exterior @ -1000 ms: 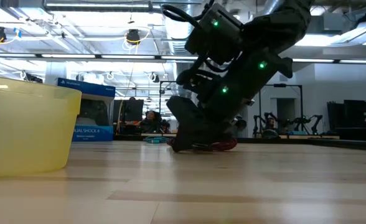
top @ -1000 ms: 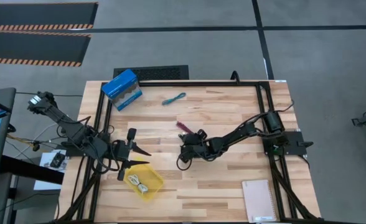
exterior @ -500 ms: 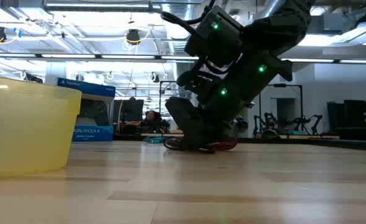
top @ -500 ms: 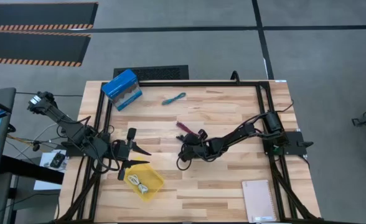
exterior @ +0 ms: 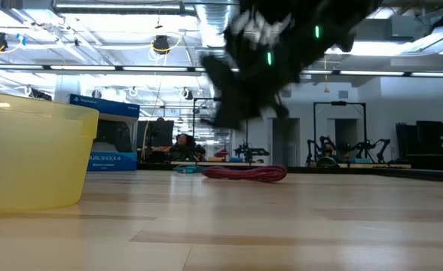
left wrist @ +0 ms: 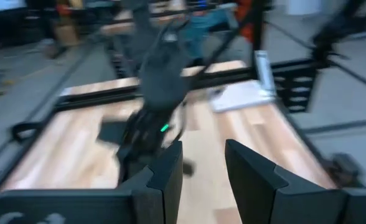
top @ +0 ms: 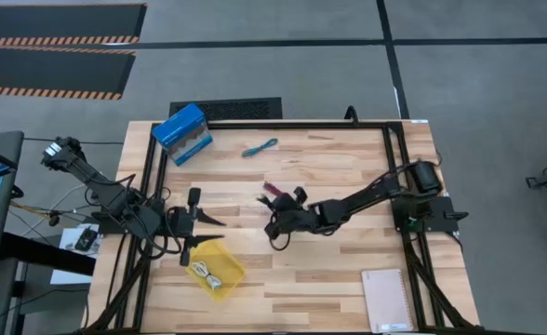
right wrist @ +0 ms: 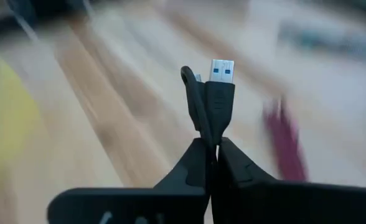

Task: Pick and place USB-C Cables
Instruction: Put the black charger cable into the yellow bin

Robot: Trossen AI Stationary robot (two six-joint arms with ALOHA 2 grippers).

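Observation:
My right gripper [top: 281,223] hangs above the table's middle, shut on the black USB-C cable [right wrist: 212,106]. The dark red cable [top: 273,190] lies flat on the wood just beyond it and also shows in the low view [exterior: 244,173]. Farther back lies the teal cable [top: 260,147]. The white cable [top: 206,273] rests inside the yellow tray [top: 229,276]. My left gripper [top: 208,233] waits open beside the tray's far edge, its fingers apart in its own wrist view [left wrist: 203,168]. My right gripper pinches the black cable between its two fingertips [right wrist: 198,158], just behind its plug ends [right wrist: 215,124]. The plugs, one with a blue tongue, stick out past the fingertips. The gripper is up off the wood; a dark loop [top: 275,242] shows below it.
A blue box [top: 181,133] stands at the far left corner. A pale notebook [top: 387,300] lies at the near right. Black frame rails [top: 390,158] run along the table's sides. Bare wood lies between the tray and the notebook.
My right gripper has shut on the black cable and risen from the table, moving fast enough to blur in the low view. The black cable has gone up with it. The dark red cable has stayed on the wood and now lies uncovered.

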